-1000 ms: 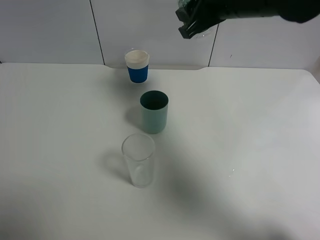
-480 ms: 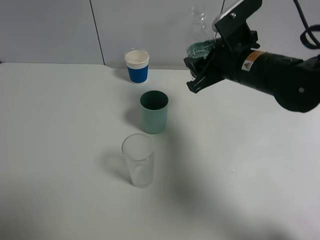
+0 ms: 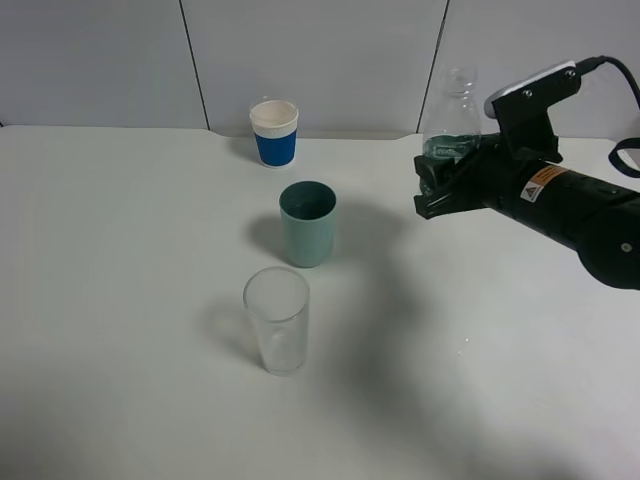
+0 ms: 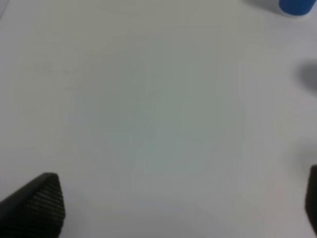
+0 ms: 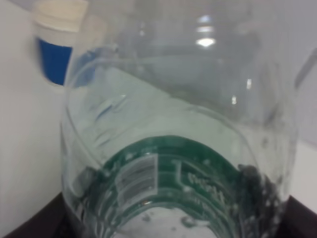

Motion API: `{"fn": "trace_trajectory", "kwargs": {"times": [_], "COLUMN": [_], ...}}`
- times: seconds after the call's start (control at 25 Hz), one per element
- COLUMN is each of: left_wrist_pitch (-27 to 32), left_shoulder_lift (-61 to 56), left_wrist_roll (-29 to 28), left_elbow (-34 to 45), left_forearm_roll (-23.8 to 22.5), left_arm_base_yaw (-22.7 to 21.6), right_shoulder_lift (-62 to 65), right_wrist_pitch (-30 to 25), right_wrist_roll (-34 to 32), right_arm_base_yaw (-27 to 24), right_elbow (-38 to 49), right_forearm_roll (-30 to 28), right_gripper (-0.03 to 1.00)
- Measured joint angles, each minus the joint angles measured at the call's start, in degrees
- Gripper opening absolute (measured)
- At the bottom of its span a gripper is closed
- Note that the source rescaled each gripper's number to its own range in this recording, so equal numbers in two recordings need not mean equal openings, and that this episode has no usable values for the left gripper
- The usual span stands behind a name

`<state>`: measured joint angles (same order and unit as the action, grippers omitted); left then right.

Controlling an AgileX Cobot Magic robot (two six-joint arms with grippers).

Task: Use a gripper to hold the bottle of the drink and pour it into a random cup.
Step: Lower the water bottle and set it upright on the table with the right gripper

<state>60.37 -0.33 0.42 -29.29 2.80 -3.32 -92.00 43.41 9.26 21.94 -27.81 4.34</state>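
Nearest the front edge of the counter (image 3: 120, 300) stood the clear glass tumbler (image 3: 277, 320), and just behind it, near the middle, the teal cup (image 3: 308, 223), upright and apart from everything else. Farther back and toward the right edge, the right gripper (image 3: 436, 190) was clamped on the lower, green-labelled part of the bottle (image 3: 455, 110), which was held upright in front of the wall. Whether its base touched the counter could not be told. The blue-and-white paper cup (image 3: 274, 132) sat at the far edge.

Only the right wrist view showed the grip up close: the bottle (image 5: 178, 148) filled it, with dark jaw parts at both sides of the label and the paper cup (image 5: 57, 44) blurred behind. Only the left wrist view showed the left gripper (image 4: 176, 208), its fingertips (image 4: 39, 203) wide apart over bare counter and holding nothing, with the paper cup (image 4: 297, 6) at the frame's edge.

Half a second earlier the right gripper had been higher up with the bottle tilted; it had since come down and shifted toward the right edge, and the bottle was now upright.
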Motion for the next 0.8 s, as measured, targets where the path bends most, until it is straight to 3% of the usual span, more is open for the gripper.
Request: {"fn": "trace_trajectory", "kwargs": {"times": [0.4, 0.8], "left_wrist_pitch": [0.00, 0.00], "left_shoulder_lift": [0.00, 0.00], "left_wrist_roll": [0.00, 0.00], "left_elbow": [0.00, 0.00], "left_forearm_roll": [0.00, 0.00], "left_arm_base_yaw": [0.00, 0.00], "right_shoulder_lift": [-13.67, -18.89], "right_wrist_pitch": [14.36, 17.37], "right_wrist_roll": [-7.81, -11.21], "right_arm_base_yaw": [-1.16, -1.16], "right_elbow": [0.01, -0.03], "right_forearm_roll": [-1.29, -4.73], "right_gripper": [0.00, 0.00]}}
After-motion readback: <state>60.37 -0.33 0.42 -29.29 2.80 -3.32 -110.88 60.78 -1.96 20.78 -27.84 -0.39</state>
